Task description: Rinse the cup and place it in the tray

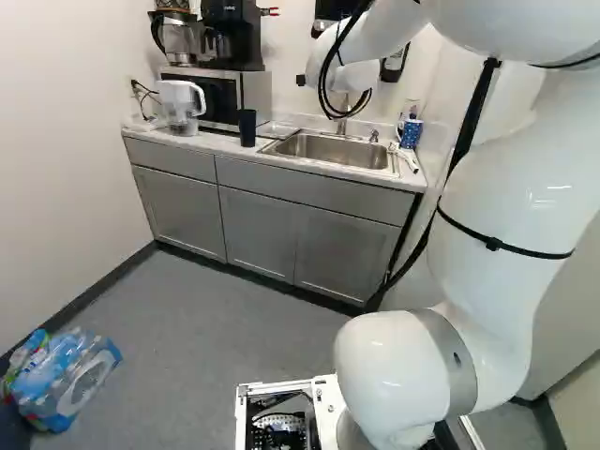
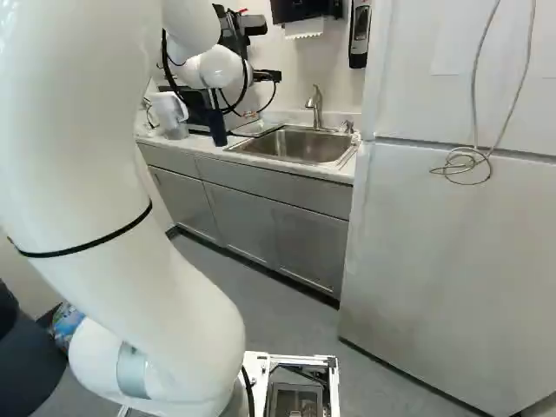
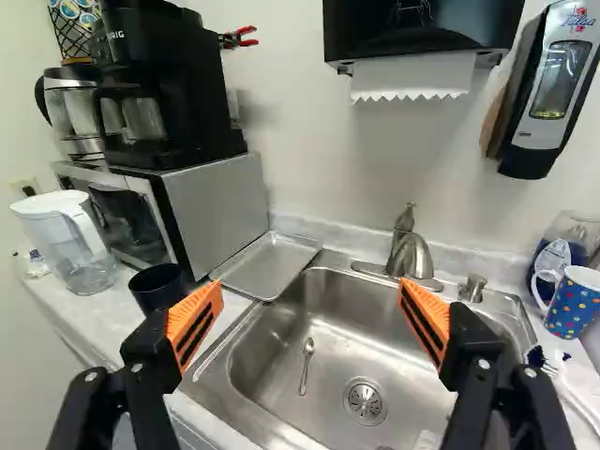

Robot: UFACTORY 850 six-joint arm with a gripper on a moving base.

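In the base views the gripper is hidden behind my arm's wrist. The wrist view shows the gripper (image 3: 310,291) open over the near part of the sink, with nothing held. A dark cup (image 3: 157,289), also seen as a dark cup (image 1: 247,127) in the left base view, stands upright on the counter beside one orange-padded finger. The shallow metal tray (image 3: 270,265) lies bare between microwave and sink. A polka-dotted mug (image 3: 573,302) stands across the sink, near a clear jar. The faucet (image 3: 410,251) rises behind the basin (image 3: 323,352).
A spoon (image 3: 307,366) lies in the sink. Beyond the dark cup stand a water pitcher (image 3: 72,242) and a microwave (image 3: 187,216) with a coffee maker on top. A paper towel dispenser (image 3: 422,28) and soap dispenser hang above. A refrigerator (image 2: 452,261) stands right of the cabinets.
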